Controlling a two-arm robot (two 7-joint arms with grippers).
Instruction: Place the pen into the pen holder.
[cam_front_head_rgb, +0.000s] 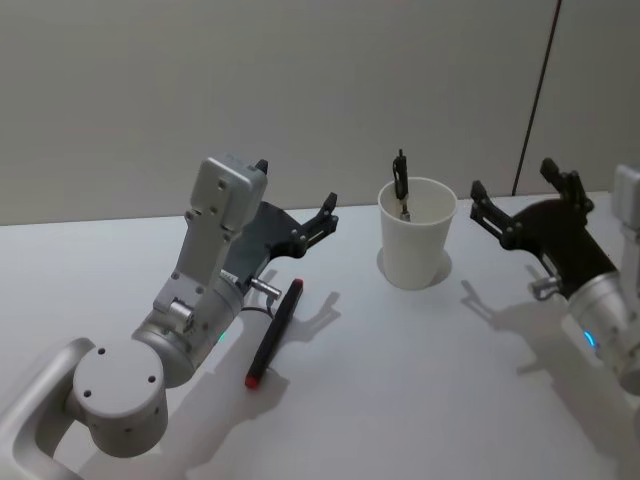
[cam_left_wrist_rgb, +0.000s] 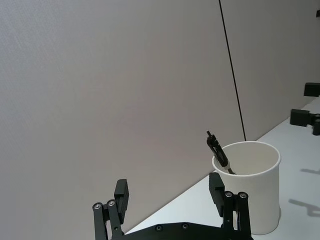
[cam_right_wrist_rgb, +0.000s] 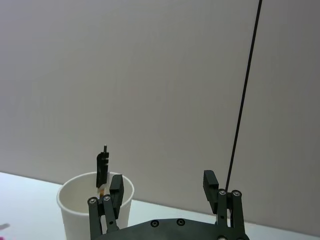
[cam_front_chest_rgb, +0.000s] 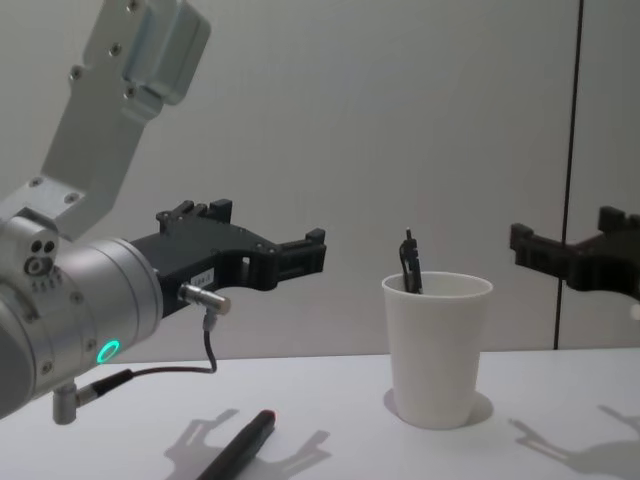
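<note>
White paper cup (cam_front_head_rgb: 417, 245) between pincers, holding black pen (cam_front_head_rgb: 401, 185) | left pincer (cam_front_head_rgb: 295, 187) apart, empty | right pincer (cam_front_head_rgb: 513, 180) apart, empty | red-tipped pen (cam_front_head_rgb: 275, 330) lying on desk (cam_front_head_rgb: 400, 400) below left pincer

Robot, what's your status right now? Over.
Left hand open, hovering over red-tipped pen on table. Right hand open beside white cup, second pen inside. Nothing blocking.

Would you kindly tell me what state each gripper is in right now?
Left gripper: open, holding nothing.
Right gripper: open, holding nothing.
</note>
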